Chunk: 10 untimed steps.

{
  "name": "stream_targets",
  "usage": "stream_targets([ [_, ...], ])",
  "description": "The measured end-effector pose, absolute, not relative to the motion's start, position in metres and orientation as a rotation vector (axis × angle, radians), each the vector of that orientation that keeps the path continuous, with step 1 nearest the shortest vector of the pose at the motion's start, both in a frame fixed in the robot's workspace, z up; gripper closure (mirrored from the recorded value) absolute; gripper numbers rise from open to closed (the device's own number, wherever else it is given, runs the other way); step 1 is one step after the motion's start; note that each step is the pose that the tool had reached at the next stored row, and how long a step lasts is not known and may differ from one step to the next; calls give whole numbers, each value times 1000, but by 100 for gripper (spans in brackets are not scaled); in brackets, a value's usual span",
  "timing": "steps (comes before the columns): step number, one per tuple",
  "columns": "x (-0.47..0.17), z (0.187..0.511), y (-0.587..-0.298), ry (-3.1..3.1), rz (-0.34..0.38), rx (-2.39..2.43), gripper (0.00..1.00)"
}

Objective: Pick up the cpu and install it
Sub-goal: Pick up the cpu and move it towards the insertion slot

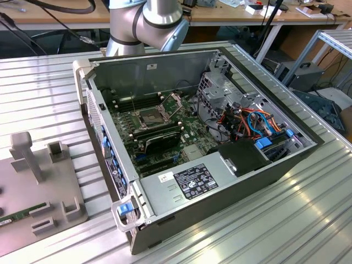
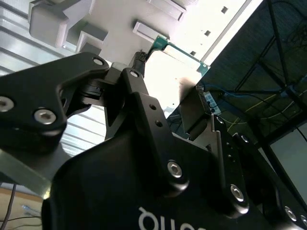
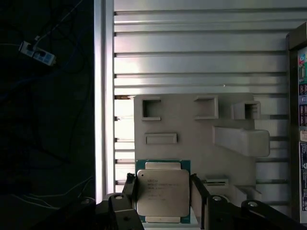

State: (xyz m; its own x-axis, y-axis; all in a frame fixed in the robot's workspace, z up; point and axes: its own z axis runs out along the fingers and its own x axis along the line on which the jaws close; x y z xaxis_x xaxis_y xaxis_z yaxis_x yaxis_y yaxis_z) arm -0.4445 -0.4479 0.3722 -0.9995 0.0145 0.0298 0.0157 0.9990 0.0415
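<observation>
cpu (image 3: 163, 194) in hand (image 3: 163, 186), betw. fingers (image 3: 198, 194)

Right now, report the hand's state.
Hand: closed on the cpu, one finger against each side.

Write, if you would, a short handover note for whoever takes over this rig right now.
Gripper: shut on the cpu, with its fingers against two opposite edges in the first wrist view.
Cpu: held over the grey fixture plate, metal face towards the camera.
Socket: inside the open computer case, with its metal frame hinged up in the exterior view.
Done: the cpu is picked up.
Left: the install; the cpu is not in the socket yet.
</observation>
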Motion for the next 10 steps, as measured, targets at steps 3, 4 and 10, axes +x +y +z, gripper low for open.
stream_targets([
  [3,-445,378,-448,-3111,-65,-24,46],
  [4,-445,379,-448,-3111,-65,-23,46],
  [10,-445,380,-448,-3111,-65,-23,46],
])
